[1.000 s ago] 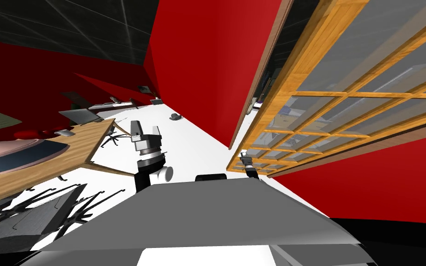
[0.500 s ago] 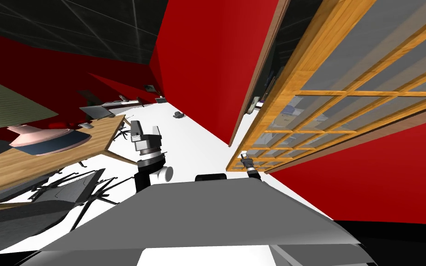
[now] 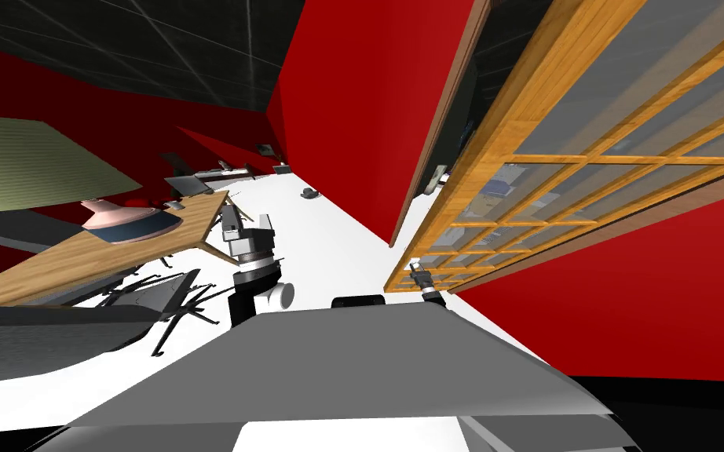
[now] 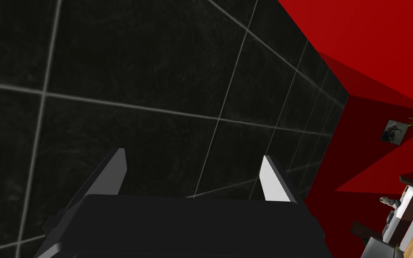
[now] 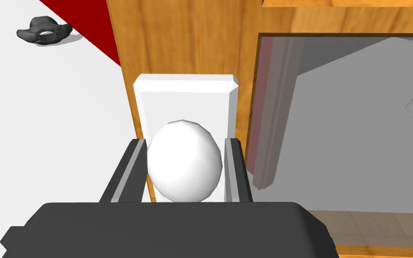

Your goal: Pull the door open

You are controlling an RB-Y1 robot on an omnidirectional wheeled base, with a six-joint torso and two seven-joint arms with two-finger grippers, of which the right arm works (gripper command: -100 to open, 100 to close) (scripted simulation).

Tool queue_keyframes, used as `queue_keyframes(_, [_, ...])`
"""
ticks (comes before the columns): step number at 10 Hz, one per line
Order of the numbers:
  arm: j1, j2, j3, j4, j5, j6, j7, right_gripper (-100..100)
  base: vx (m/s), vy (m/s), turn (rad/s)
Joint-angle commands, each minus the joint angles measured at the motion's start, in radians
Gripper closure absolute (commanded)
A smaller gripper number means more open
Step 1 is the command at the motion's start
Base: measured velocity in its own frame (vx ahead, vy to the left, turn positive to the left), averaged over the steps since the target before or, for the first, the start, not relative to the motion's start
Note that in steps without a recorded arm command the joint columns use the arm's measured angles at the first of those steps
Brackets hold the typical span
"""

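The door point(image 3: 588, 157) is a wooden frame with a grid of glass panes, swung partly out from the red wall point(image 3: 352, 118). In the right wrist view its wooden stile point(image 5: 178, 40) carries a white plate point(image 5: 185, 96) with a white oval knob point(image 5: 184, 160). My right gripper point(image 5: 184, 168) is shut on that knob, one finger pressed to each side. In the head view the right gripper point(image 3: 418, 274) sits at the door's near corner. My left gripper point(image 4: 192, 177) is open and holds nothing; the left arm point(image 3: 250, 251) is raised in front of me.
A wooden desk point(image 3: 101, 251) with a pink and blue object point(image 3: 129, 221) stands to the left, with dark chairs point(image 3: 156, 298) under and beside it. A small dark object point(image 3: 309, 193) lies on the white floor point(image 3: 329, 235). Through the gap past the door edge, shelves show.
The whole head view has swung: desk and chairs slid right and nearer the left arm, the door reads slightly wider. My right gripper stays on the knob.
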Motion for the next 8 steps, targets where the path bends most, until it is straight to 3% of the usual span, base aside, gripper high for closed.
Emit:
queue_keyframes(1, [0.003, -0.003, 0.008, 0.011, 0.005, -0.017, -0.01, 100, -0.216, -0.088, 0.154])
queue_keyframes(8, [0.006, -0.03, 0.024, 0.056, 0.018, -0.082, -0.051, 100, -0.204, -0.055, 0.148])
